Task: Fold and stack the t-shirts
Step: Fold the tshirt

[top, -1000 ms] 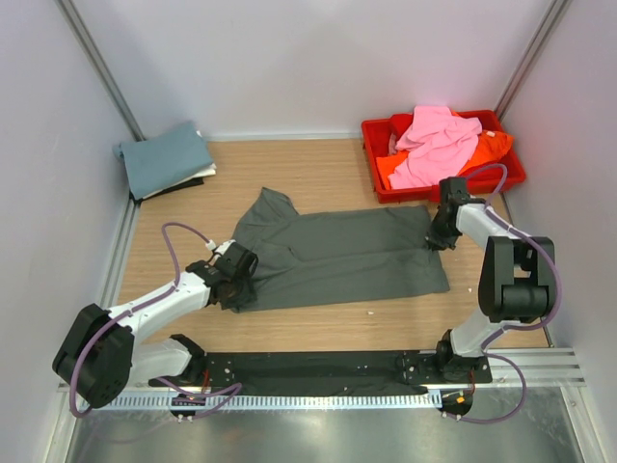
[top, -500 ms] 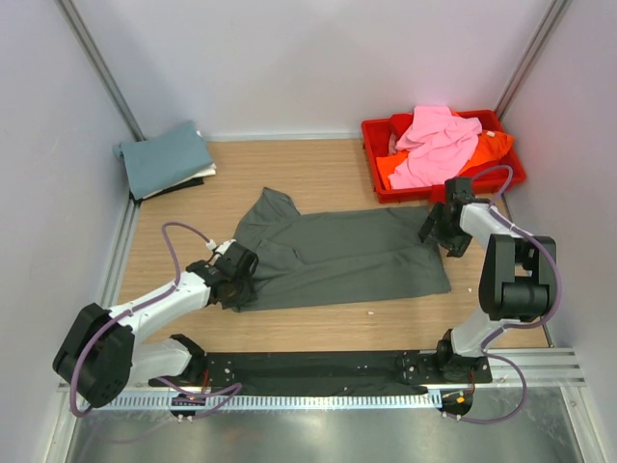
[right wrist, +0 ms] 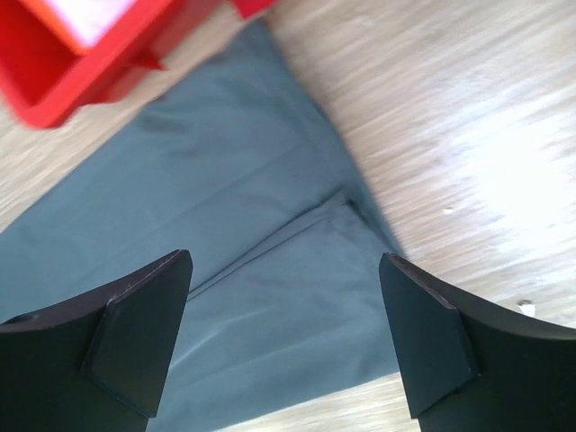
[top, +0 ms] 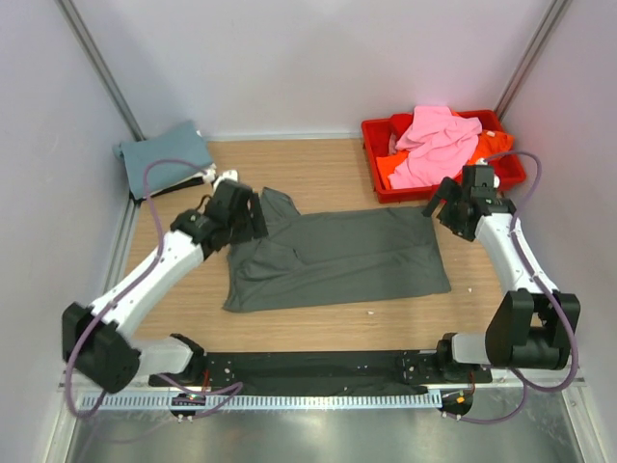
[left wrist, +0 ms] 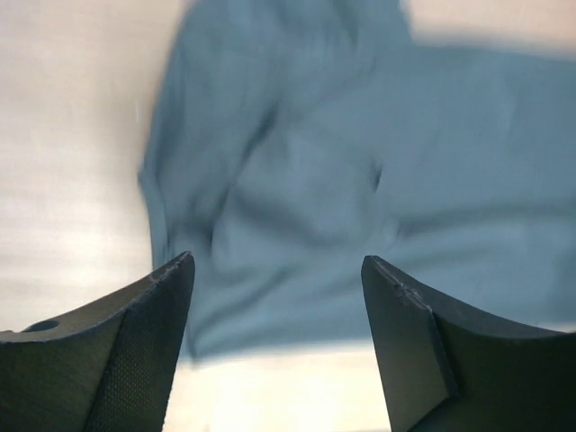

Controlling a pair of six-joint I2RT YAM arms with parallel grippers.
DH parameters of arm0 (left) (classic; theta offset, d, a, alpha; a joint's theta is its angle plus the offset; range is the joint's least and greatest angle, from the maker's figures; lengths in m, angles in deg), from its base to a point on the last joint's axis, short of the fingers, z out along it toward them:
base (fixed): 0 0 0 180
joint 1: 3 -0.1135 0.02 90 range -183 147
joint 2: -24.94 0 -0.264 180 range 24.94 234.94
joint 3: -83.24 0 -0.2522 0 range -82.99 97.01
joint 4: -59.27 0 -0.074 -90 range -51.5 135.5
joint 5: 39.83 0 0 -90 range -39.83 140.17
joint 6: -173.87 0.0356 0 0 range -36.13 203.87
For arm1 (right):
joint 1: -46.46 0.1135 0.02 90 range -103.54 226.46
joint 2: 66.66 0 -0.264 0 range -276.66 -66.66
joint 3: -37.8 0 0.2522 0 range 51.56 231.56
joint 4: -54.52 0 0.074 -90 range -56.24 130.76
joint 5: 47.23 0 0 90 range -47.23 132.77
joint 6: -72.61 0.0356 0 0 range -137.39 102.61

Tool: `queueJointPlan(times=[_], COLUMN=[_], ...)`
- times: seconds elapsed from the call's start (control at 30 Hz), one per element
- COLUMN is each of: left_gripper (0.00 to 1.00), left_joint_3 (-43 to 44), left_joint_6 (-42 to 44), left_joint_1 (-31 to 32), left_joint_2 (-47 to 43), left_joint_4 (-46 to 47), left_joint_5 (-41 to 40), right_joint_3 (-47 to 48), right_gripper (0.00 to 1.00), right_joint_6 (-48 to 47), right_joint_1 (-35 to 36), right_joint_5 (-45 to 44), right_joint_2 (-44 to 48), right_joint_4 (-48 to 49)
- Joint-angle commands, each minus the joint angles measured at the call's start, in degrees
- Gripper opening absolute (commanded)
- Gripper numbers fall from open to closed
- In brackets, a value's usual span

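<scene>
Left gripper open and empty, dark grey shirt lying beneath its fingers. Right gripper open and empty, shirt corner between and below its fingers.

A spread t-shirt was laid flat at the middle of the desk, its length running left to right, with one sleeve pointed toward the far side at its left end. A stack of folded t-shirts was set in the far left corner, well apart from it. A tray was placed in the far right corner, and a heap of t-shirts was piled in it. The left end effector was held above the spread t-shirt's far left part, and the right end effector above its far right corner, just before the tray.
</scene>
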Motion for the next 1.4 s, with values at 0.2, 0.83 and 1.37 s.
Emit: queueJointPlan(times=[0.2,0.83,1.37], left_gripper=[0.70,0.50,0.00], left_joint_3=[27.65,47.98,36.40], left_joint_6=[14.60,17.07,15.49], left_joint_1=[-11.20,-14.28,-13.31], left_joint_2=[36.08,61.90,43.81], left_joint_4=[8.91,6.71,7.68], left_joint_5=[4.50,9.07,10.56], right_joint_3=[-2.66,-3.80,1.38], right_gripper=[0.96,0.97,0.94], right_joint_6=[-4.40,-4.22,-1.32], right_joint_1=[2.23,2.23,0.22], right_joint_5=[7.12,10.01,5.36], right_joint_2=[10.71,13.79,-2.45], right_joint_4=[-3.22,-3.93,4.49])
